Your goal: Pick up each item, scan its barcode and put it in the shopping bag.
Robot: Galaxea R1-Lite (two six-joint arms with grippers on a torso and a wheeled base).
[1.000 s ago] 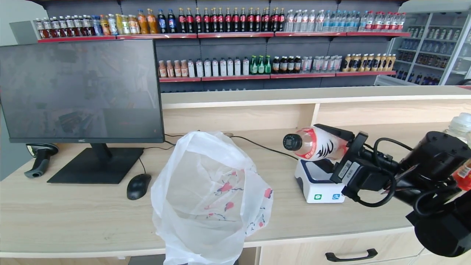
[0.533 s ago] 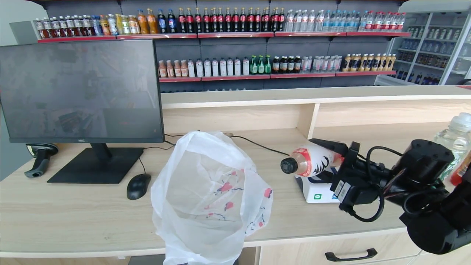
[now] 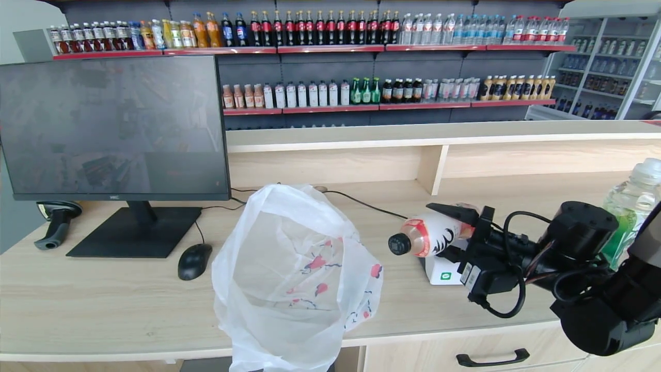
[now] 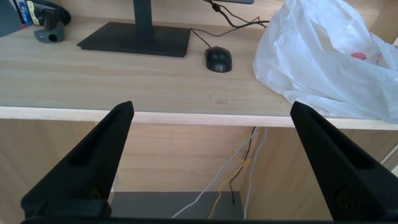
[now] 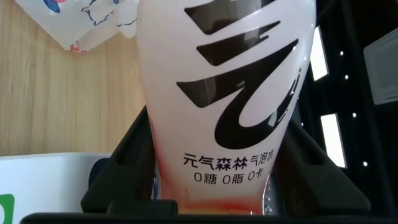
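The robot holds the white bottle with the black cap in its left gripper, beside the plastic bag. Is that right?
No. The bottle is in the right gripper, not the left, beside the shopping bag; the head view shows it. The left gripper is open and holds nothing.

Right arm is all matte black, with chunky round joint housings like fat cylinders; thin black cables loop loose around the wrist; a couple of small white sticker labels sit on the boxy wrist block; the right tool has flat angular black fingers tapering to points; the left tool is the same deal, two plain black wedge-shaped fingers with bevelled edges; no markings on those that I can make out.
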